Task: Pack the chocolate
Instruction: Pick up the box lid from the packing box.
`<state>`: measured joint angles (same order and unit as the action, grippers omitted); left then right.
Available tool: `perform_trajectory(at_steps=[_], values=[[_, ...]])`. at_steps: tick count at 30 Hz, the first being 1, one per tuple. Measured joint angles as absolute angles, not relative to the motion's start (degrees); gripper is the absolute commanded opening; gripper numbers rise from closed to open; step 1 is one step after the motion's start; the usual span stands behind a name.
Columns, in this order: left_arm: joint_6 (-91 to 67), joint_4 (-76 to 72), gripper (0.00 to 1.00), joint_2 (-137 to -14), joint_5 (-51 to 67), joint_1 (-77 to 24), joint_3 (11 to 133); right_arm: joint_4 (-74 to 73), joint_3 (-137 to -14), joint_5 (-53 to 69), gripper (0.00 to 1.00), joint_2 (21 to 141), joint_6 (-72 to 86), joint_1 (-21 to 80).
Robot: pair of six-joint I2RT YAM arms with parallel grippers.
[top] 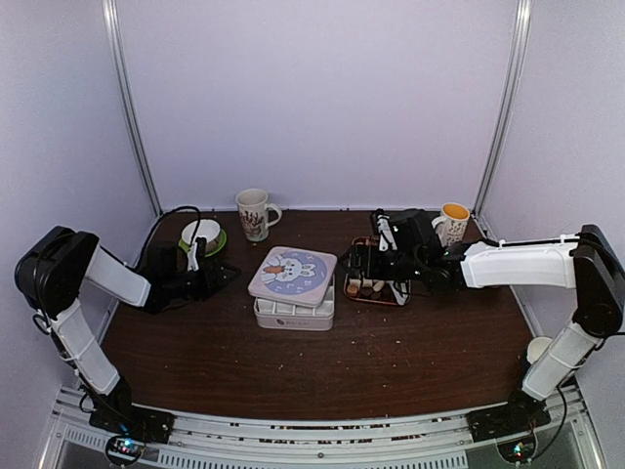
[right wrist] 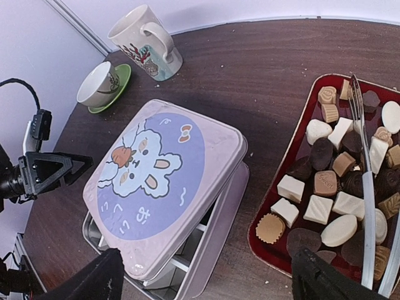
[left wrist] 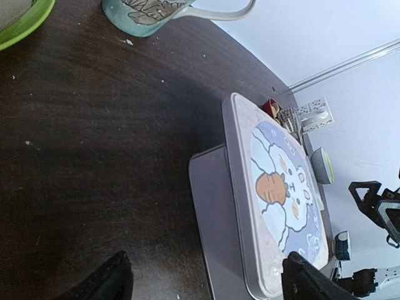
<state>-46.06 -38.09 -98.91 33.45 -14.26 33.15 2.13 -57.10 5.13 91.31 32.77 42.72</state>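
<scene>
Chocolates (right wrist: 331, 181), dark, tan and cream, lie in a red tray (right wrist: 279, 182); the tray also shows in the top view (top: 371, 290). A lilac tin (top: 292, 315) with white dividers stands mid-table, its bunny lid (right wrist: 159, 181) lying askew on top, and shows in the left wrist view (left wrist: 215, 219). My right gripper (right wrist: 206, 278) is open and empty, over the gap between tin and tray. My left gripper (left wrist: 206, 281) is open and empty, left of the tin, low over the table.
White tongs (right wrist: 367, 200) lie across the chocolates in the tray. A patterned mug (top: 254, 213) and a white cup on a green saucer (top: 202, 236) stand at the back left. An orange-filled mug (top: 452, 223) stands at the back right. Crumbs dot the brown table.
</scene>
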Motion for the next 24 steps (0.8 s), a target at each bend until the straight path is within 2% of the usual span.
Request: perform_trajectory(at_steps=[24], values=[[-47.79,-39.18,0.81,-99.74,35.16,-15.57,35.24,2.11,-57.1,3.95,0.93,91.31,33.3,44.01]])
